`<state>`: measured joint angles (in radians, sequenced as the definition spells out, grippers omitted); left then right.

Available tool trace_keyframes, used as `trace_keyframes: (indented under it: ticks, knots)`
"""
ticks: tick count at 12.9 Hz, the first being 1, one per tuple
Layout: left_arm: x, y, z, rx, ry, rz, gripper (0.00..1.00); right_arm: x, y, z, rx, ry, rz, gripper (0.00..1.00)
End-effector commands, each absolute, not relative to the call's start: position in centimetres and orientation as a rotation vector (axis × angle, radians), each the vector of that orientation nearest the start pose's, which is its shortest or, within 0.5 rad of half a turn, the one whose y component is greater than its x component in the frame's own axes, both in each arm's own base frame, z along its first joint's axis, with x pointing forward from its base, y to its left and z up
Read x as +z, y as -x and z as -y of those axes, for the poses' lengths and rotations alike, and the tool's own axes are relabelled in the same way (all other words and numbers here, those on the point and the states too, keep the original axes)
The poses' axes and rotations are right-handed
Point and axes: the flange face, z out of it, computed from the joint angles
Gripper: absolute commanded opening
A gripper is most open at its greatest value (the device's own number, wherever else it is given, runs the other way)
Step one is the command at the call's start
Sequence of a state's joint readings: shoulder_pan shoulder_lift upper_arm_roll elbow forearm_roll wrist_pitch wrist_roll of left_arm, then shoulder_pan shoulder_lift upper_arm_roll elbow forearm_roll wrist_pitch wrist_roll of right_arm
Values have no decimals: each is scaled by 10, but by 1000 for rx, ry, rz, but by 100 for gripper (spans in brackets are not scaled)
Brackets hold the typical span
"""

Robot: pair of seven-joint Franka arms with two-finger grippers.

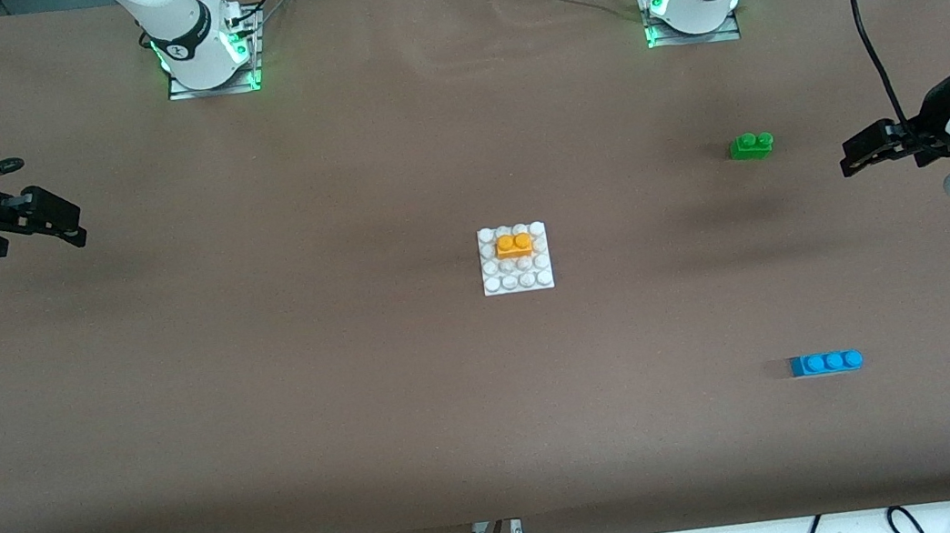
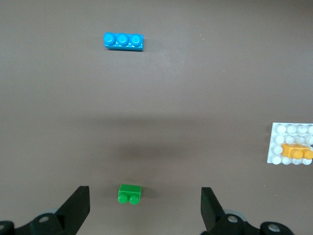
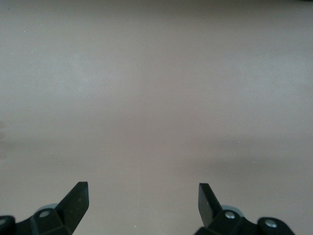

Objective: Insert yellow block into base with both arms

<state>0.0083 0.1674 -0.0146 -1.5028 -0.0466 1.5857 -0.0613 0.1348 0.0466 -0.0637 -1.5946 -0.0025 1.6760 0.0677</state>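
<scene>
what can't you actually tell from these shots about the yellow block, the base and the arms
- Whether the yellow block is pressed fully onto the base: front view looks down from above, so the seam is hidden.
- Part of the base: cut off by the left wrist view's edge.
- Upper links of both arms: cut off by the front view's edges.
- The table under the right end effector: its wrist view shows only bare surface.

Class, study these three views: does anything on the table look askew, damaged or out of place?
Nothing stands out. The yellow block sits square on the white base. The green brick and blue brick lie upright on the table. The left tool and right tool wait open at the table's ends.
</scene>
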Motion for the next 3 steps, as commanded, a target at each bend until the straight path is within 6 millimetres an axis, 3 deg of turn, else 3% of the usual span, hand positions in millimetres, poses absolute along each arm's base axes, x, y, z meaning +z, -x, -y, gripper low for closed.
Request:
trace_keyframes:
  ticks: [1,3]
  knots:
    - [562,-601,5,149,3195,61,100,601,-576,-42,-61,3142,-7,99]
    - [562,-601,8,149,3194,56,100,601,-576,-42,-61,3142,-7,99]
